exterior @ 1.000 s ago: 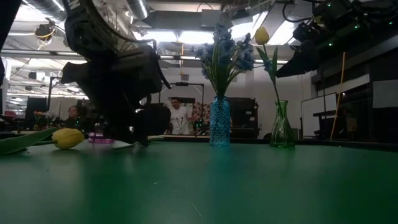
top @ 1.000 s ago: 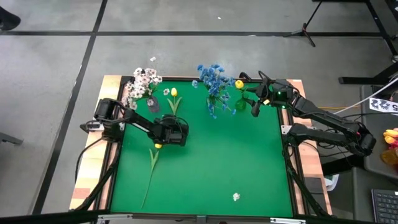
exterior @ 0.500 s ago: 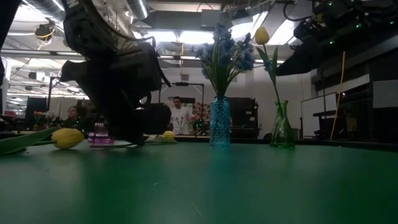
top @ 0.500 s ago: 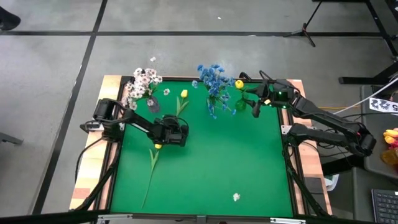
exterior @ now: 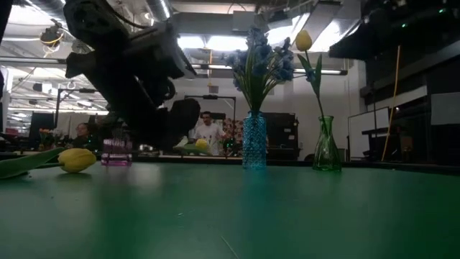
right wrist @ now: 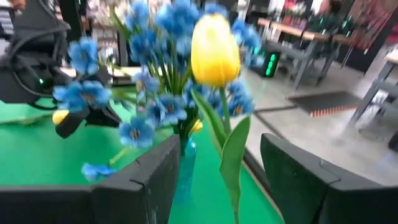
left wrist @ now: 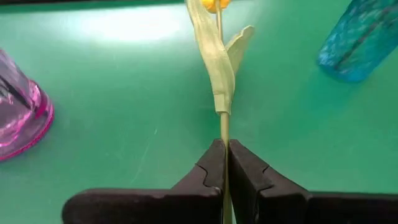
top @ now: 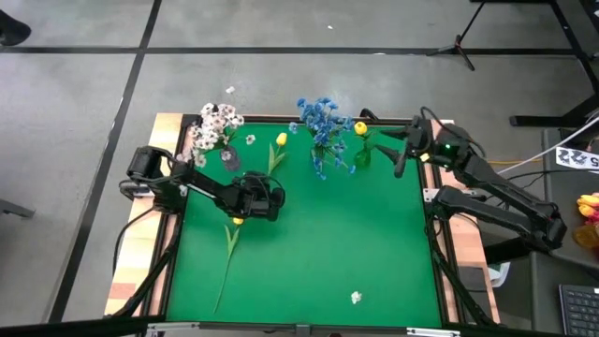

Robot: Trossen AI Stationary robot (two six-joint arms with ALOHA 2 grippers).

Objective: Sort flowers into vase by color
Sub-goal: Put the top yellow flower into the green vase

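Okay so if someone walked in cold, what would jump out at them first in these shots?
Probably the blue flowers bunched in the blue vase at the table's far edge, with one yellow tulip standing in the green vase beside it. Then the left gripper, shut on another tulip's stem mid-table, near the pink vase.

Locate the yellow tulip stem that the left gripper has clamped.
In the high view, the yellow tulip stem lies left of table centre, between the pink glass vase and the blue vase, its lower stalk pinched in the left gripper.

three vases [top: 323, 150] along table's [top: 374, 253] far edge, one loose flower [top: 227, 245] lying front-left
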